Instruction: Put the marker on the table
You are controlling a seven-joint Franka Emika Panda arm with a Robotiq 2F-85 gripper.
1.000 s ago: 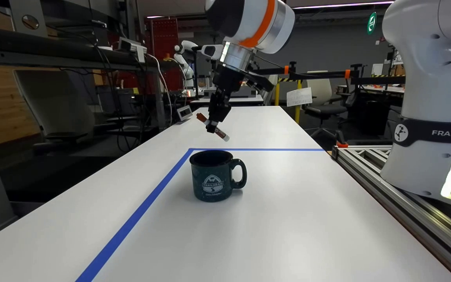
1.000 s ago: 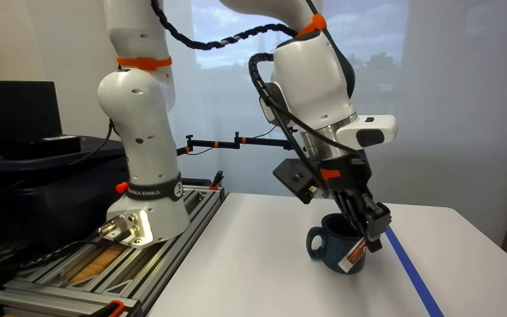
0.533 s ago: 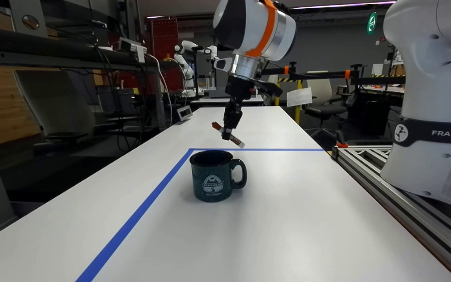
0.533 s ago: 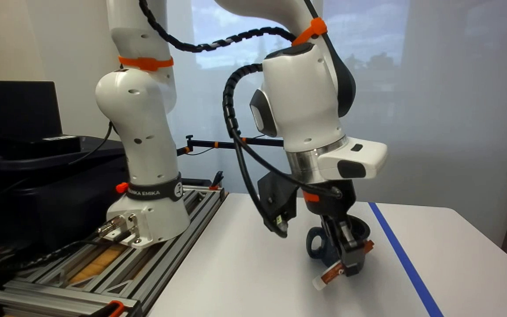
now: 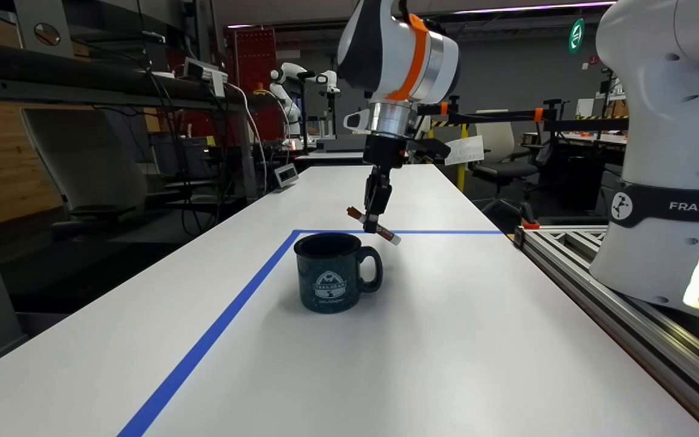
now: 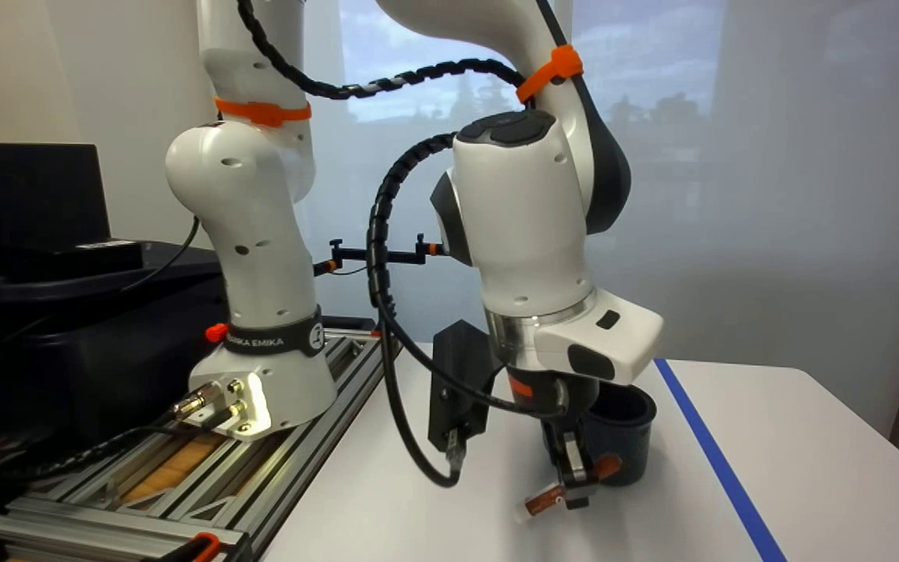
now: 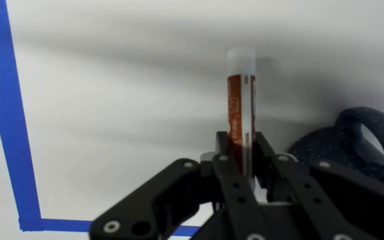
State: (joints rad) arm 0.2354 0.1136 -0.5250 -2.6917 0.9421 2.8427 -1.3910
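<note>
Currently, in an exterior view, a blue tape strip (image 5: 216, 331) is running along the white table (image 5: 477, 340), and right of it the green Trailhead mug (image 5: 328, 282) is standing upright. Farther right, the Robotiq gripper (image 5: 372, 223) is clamping the tilted dry-erase marker (image 5: 387, 234) above the table, while the Franka base (image 5: 668, 252) is standing rightmost

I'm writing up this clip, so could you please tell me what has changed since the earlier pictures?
The gripper has moved lower and toward the robot's base, turning more upright and carrying the marker with it. Nothing was let go; the marker is still gripped. The mug and blue tape stayed put.
</note>
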